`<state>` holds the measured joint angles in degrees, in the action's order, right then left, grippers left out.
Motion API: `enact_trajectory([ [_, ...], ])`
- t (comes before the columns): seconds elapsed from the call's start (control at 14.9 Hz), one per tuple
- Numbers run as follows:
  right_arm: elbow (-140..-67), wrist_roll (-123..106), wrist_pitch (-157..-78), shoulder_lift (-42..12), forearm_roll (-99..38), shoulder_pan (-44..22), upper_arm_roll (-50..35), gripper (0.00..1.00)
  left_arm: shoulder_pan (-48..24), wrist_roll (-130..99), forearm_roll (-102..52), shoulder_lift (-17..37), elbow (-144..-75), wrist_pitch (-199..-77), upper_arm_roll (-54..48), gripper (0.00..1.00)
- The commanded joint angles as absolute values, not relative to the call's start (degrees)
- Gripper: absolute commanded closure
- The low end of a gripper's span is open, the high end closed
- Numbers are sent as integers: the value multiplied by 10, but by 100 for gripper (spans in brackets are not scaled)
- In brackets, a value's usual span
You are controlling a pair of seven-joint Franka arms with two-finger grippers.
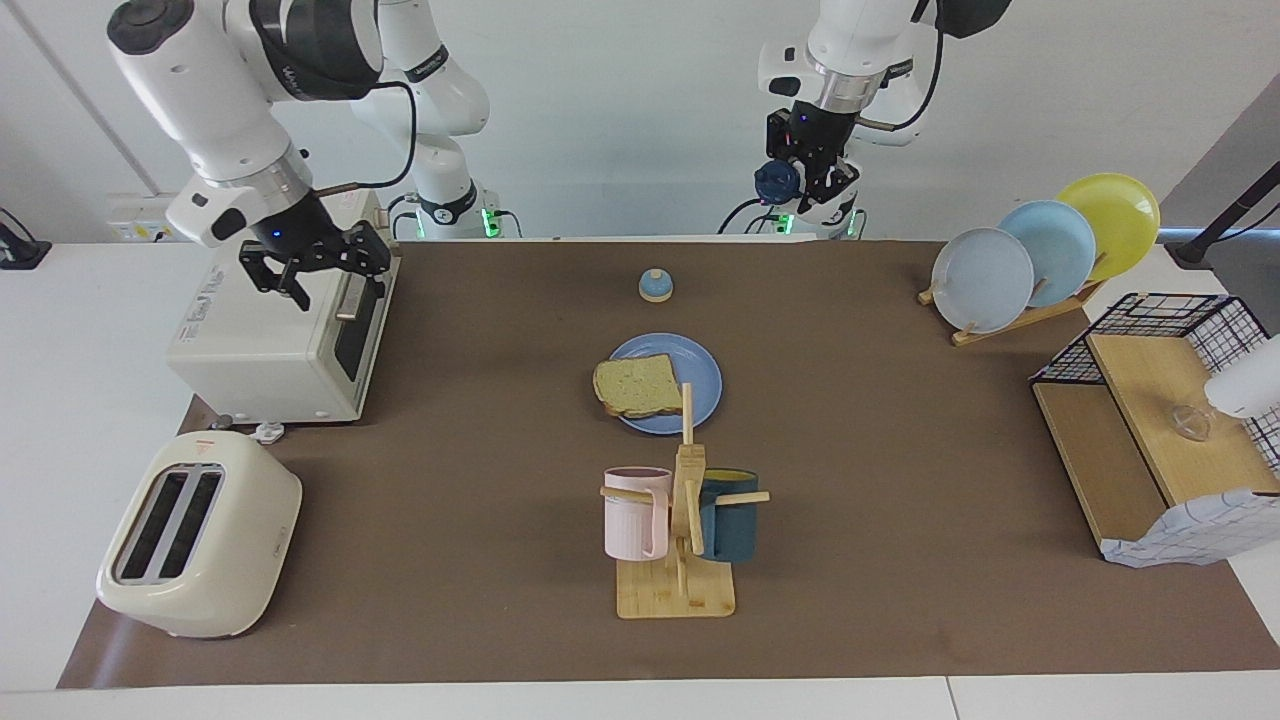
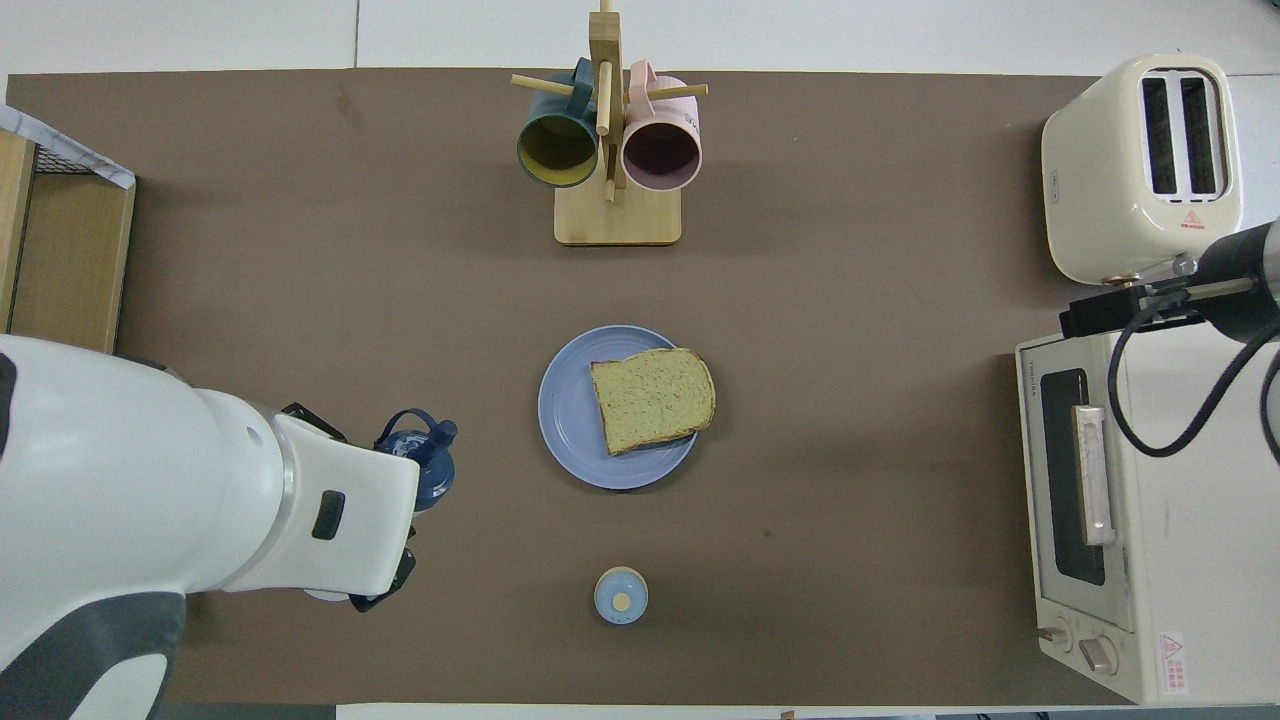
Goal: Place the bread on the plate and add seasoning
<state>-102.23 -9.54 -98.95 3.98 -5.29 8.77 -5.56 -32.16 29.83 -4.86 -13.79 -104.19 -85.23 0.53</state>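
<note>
I'm holding the seasoning bottle [image 1: 778, 182] around its body in the left gripper [image 1: 812, 170], high over the robots' table edge (light, squashy plastic, so gentle squeeze), while the right gripper [image 1: 318, 262] is hanging wide open over the toaster oven [image 1: 262, 330], and bread [image 1: 637, 385] is sitting on the plate [image 1: 700, 385].

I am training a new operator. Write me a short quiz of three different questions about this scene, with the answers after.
1. True or false: the bread lies on the plate.
2. Which gripper holds the seasoning? A) left gripper B) right gripper
3. Fill in: the right gripper hangs open over the ____.

Key:
1. True.
2. A: the left gripper is shut on it, raised near its own base.
3. Toaster oven.
</note>
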Motion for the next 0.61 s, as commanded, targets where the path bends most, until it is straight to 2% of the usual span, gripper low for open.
enact_trajectory([
  [0.0,-1014,-100,-977,45,-48,104,-50,0,-335,345,-58,-153,-1049,-832,13,55],
  [0.34,-883,-69,-833,3,3,93,-48,0,-333,418,-57,-155,-1047,-822,15,56],
  [0.54,-872,-37,-831,-15,4,75,-45,0,-329,482,-55,-161,-1048,-816,16,56],
])
